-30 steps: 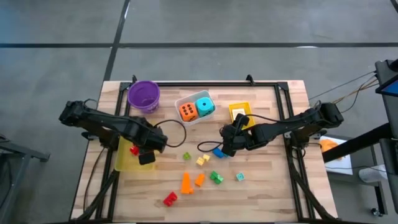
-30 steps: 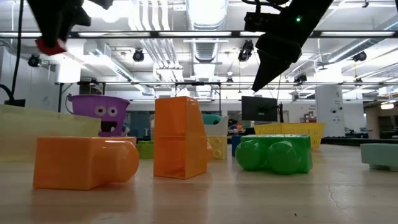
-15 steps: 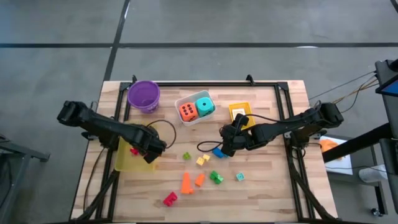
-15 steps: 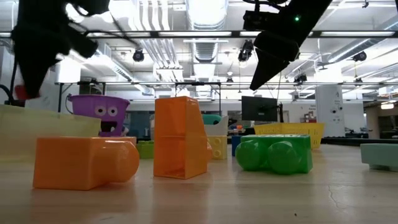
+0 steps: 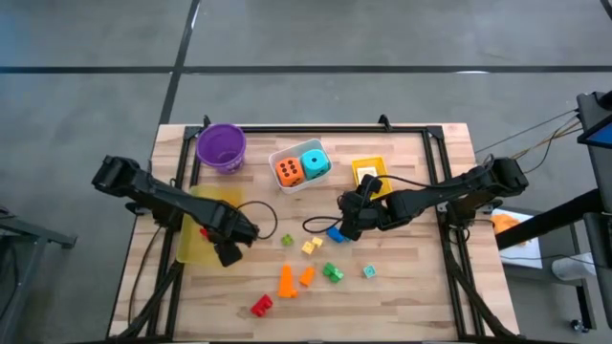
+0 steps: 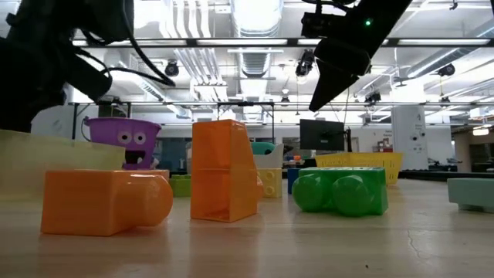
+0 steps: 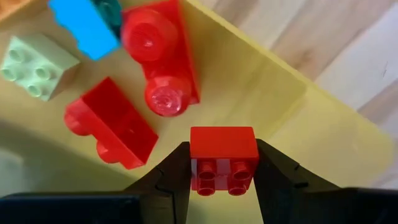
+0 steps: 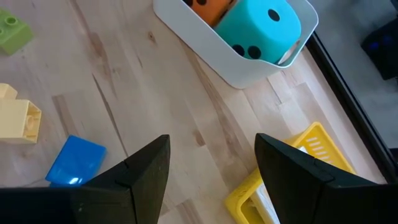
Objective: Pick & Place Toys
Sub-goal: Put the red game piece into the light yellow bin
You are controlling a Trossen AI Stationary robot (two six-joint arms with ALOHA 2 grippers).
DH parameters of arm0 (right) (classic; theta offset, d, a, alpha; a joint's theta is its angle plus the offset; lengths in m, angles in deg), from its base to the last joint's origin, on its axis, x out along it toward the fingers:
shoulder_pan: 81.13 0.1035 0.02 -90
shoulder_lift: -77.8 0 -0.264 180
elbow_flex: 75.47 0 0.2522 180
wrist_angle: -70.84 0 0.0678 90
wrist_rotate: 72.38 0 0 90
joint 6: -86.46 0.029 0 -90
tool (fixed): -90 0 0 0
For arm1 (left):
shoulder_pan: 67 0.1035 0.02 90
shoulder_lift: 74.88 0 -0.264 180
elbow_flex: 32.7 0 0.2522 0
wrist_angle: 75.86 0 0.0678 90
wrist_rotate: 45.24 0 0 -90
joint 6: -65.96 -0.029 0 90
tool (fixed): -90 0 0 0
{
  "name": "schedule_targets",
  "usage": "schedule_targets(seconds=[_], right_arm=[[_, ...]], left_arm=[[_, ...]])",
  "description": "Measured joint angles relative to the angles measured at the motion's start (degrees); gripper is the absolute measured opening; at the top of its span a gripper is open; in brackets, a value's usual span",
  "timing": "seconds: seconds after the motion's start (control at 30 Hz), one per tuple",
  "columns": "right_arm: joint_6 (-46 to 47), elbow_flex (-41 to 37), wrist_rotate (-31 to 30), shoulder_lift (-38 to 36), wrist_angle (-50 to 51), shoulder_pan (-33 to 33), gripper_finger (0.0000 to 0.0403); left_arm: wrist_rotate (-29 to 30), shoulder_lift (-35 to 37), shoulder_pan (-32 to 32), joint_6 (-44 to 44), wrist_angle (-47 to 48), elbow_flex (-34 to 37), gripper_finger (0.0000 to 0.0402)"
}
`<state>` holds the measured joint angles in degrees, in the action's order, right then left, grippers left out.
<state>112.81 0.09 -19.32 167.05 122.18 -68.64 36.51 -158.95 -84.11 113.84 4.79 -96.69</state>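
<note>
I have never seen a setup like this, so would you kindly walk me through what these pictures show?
It is a robot with two dark arms at a wooden table, each ending in a two-finger gripper. One picture looks straight down, one looks level across the tabletop, and one comes from a camera on each wrist.

The left gripper is shut on a small red block over the yellow tray, which already holds two red blocks, a blue one and a pale green one. The right gripper is open and empty above the table, near a blue block.

Loose on the table lie more blocks: orange, green, yellow, red. A white tray holds an orange die and a teal die. A purple bowl stands at the back.
</note>
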Motion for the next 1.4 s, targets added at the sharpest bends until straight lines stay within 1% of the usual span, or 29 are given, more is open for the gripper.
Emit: schedule_targets(seconds=[0.1, 0.37, 0.7, 0.87, 1.0, 1.23, 1.27, 1.4], right_arm=[[-0.2, 0.0, 0.0, 0.0, -0.3, 0.0, 0.0233], [-0.4, 0.0, 0.3, 0.0, -0.6, 0.0, 0.0233], [-0.9, 0.0, 0.9, 0.0, -0.9, 0.0, 0.0233], [-0.7, 0.0, 1.0, 0.0, -1.1, 0.0, 0.0233], [-0.9, 0.0, 1.1, 0.0, -1.1, 0.0, 0.0233], [-1.0, 0.0, 1.1, 0.0, -1.1, 0.0, 0.0233], [-1.0, 0.0, 1.1, 0.0, -1.1, 0.0, 0.0233], [-0.9, 0.0, 1.2, 0.0, -1.1, 0.0, 0.0233]], left_arm=[[-0.4, -1.0, -0.9, -2.6, -0.1, 0.0, 0.0126], [-0.8, -4.6, -0.8, -3.3, -0.6, 0.0, 0.0126], [-0.8, -10.1, -0.8, -10.7, -1.2, 0.0, 0.0126], [-0.2, -11.3, -0.8, -14.5, -2.0, 0.0, 0.0126], [1.6, -11.3, -0.8, -18.1, -3.8, 0.0, 0.0126], [2.2, -11.3, -0.8, -21.0, -4.8, 0.0, 0.0126], [2.2, -11.3, -0.8, -21.1, -4.9, 0.0, 0.0127], [2.2, -11.3, -0.8, -22.6, -5.3, 0.0, 0.0158]])
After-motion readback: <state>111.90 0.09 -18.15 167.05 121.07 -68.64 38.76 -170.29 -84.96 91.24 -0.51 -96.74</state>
